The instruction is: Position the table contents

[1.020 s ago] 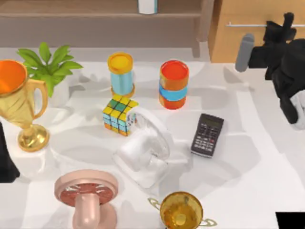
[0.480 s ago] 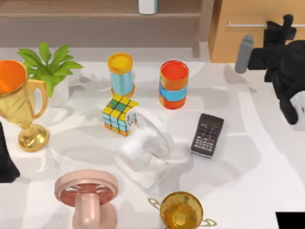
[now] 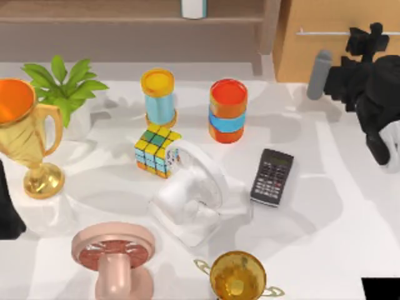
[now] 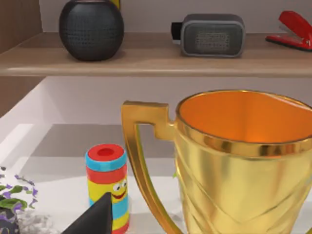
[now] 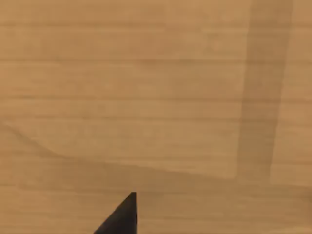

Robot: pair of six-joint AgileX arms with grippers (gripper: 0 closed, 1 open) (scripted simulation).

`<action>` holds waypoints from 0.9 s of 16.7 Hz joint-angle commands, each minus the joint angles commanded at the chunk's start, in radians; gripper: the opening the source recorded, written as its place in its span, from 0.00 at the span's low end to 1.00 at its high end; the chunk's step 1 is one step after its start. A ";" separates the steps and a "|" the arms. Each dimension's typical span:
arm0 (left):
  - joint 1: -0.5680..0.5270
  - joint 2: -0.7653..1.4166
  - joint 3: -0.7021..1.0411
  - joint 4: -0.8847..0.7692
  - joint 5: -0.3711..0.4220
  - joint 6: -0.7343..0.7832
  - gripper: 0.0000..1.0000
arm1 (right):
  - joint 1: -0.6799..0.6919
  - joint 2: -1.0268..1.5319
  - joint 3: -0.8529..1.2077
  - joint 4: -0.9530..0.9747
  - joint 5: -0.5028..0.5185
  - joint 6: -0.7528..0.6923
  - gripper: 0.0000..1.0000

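My right tool (image 3: 365, 44) hangs by the drawer unit (image 3: 337, 37), beyond the calculator (image 3: 272, 177); I cannot tell its grip. In its wrist view it faces plain wood (image 5: 146, 97). My left arm (image 3: 7, 206) is parked left of the calculator, on the near side of the tall gold cup (image 3: 22, 134), whose orange bowl holds nothing. A second cup (image 3: 237, 275) stands nearer than the calculator. The white desk (image 3: 325, 237) carries them all. Two striped cans (image 3: 228, 109) stand behind the calculator, tops shut.
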State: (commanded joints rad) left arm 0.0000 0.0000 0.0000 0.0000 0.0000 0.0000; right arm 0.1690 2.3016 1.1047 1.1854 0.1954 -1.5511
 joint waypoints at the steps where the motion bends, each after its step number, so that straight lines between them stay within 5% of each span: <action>1: 0.000 0.000 0.000 0.000 0.000 0.000 1.00 | 0.000 0.000 0.000 0.000 0.000 0.000 1.00; 15: 0.000 0.000 0.000 0.000 0.000 0.000 1.00 | 0.016 -0.064 -0.151 0.062 0.019 0.010 1.00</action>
State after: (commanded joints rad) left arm 0.0000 0.0000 0.0000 0.0000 0.0000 0.0000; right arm 0.1851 2.2381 0.9535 1.2473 0.2148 -1.5409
